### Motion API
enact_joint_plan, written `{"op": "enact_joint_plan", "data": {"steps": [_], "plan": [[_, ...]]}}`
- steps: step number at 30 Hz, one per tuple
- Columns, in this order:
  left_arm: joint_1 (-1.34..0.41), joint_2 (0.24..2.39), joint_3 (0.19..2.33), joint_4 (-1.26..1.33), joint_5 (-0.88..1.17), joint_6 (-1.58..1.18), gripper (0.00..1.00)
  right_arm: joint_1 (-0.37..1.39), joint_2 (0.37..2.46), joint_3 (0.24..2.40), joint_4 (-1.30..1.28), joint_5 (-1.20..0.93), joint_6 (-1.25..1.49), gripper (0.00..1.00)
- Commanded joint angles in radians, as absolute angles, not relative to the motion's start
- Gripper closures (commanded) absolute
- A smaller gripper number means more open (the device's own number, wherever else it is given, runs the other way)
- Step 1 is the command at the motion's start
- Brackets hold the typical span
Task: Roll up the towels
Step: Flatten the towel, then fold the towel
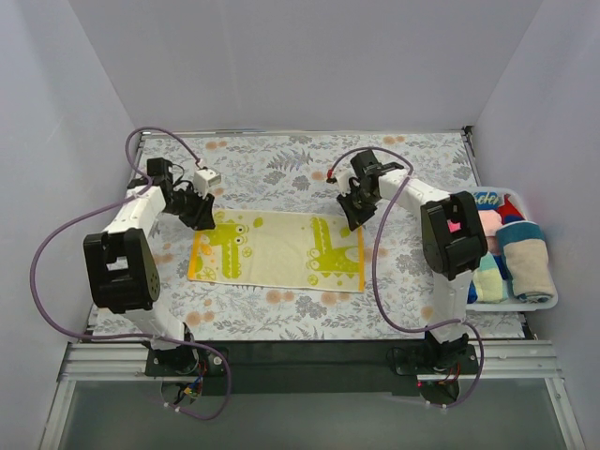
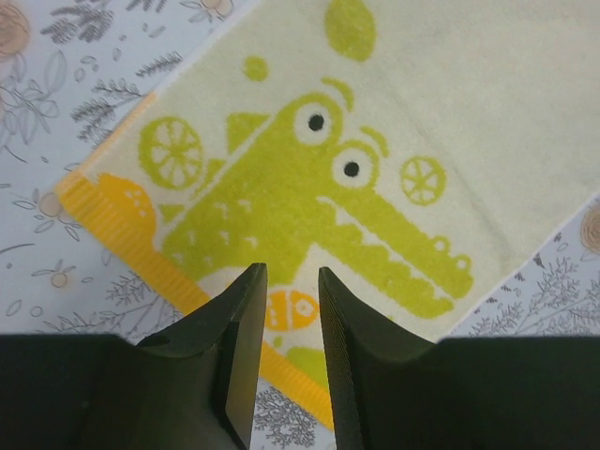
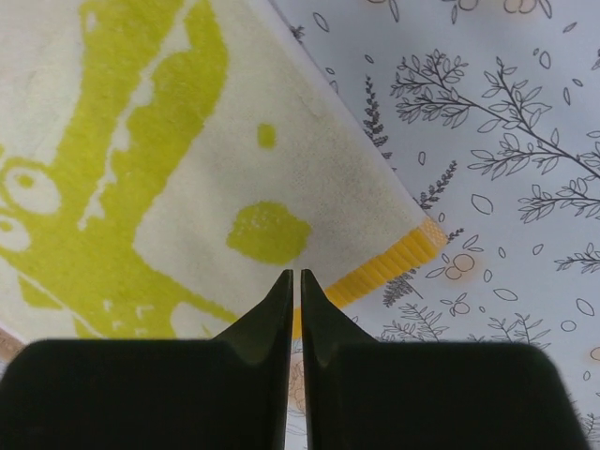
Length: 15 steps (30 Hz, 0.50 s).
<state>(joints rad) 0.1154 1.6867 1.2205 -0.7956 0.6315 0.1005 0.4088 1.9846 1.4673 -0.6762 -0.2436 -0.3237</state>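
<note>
- The yellow towel (image 1: 277, 248) with a green crocodile print lies flat on the floral counter (image 1: 281, 164).
- The left claw (image 2: 292, 272) is above its far left corner, slightly parted and empty.
- The right claw (image 3: 296, 275) is above the far right corner, clenched on nothing.
</note>
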Motion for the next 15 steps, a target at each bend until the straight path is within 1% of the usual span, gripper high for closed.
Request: {"op": "enact_joint_plan", "data": {"steps": [1,3,7,11,14,15], "plan": [[0.118,1.597,1.172,-0.853,0.624,0.172,0.74,0.408,1.997,1.485,-0.617,-0.145,-0.298,0.9],[0.117,1.577,1.117,-0.862,0.609,0.196,0.75,0.403,2.02,1.494,-0.604,-0.103,-0.296,0.91],[0.117,1.548,1.042,-0.871,0.581,0.247,0.76,0.393,2.112,1.592,-0.598,-0.034,-0.305,0.9],[0.117,1.502,1.008,-0.905,0.591,0.282,0.75,0.38,2.106,1.653,-0.597,-0.089,-0.302,0.86],[0.117,1.476,1.003,-0.943,0.604,0.305,0.75,0.38,2.016,1.602,-0.601,-0.208,-0.319,0.76],[0.117,1.47,1.003,-0.954,0.612,0.31,0.75,0.379,1.981,1.574,-0.604,-0.241,-0.328,0.69]]}}
